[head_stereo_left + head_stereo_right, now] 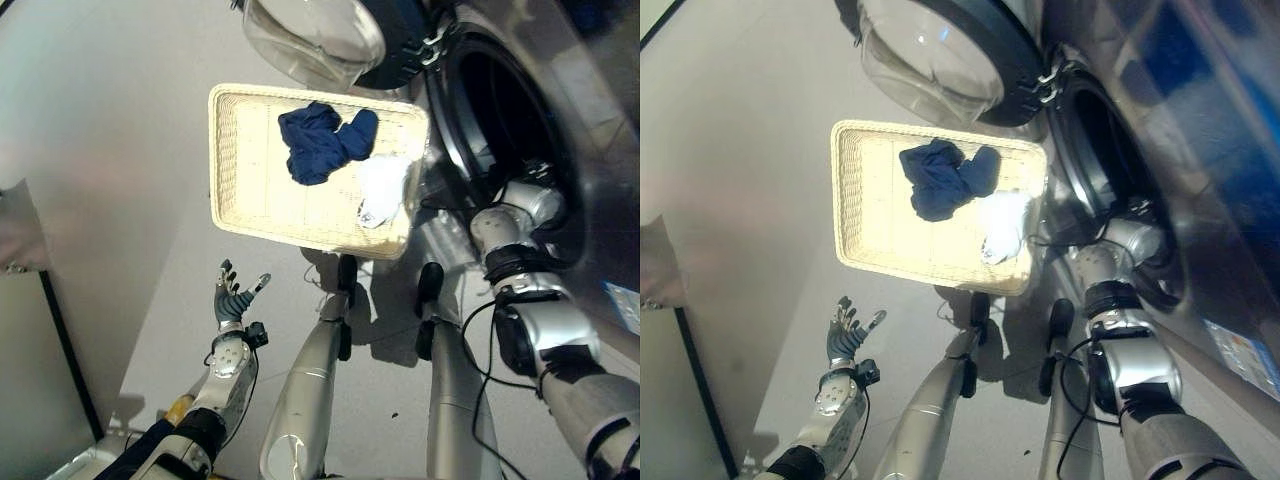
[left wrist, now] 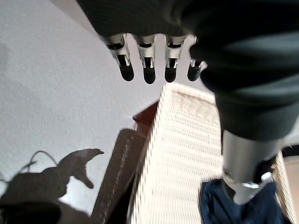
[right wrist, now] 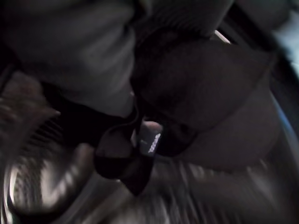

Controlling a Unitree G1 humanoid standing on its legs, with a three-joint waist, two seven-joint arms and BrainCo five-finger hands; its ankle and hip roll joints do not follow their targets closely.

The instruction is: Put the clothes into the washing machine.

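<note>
The right hand (image 3: 140, 149) is reached into the washing machine (image 1: 500, 120) drum at three o'clock, fingers' state untellable, while open left hand (image 1: 235, 295) is kept idle.

pale grey floor (image 1: 120, 150) underneath; dark-framed panel (image 1: 30, 400) standing at left edge.

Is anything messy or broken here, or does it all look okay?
Nothing looks broken or spilled. The dark blue garment and the white garment lie crumpled in the wicker basket, and the washing machine door hangs open beside it.
</note>
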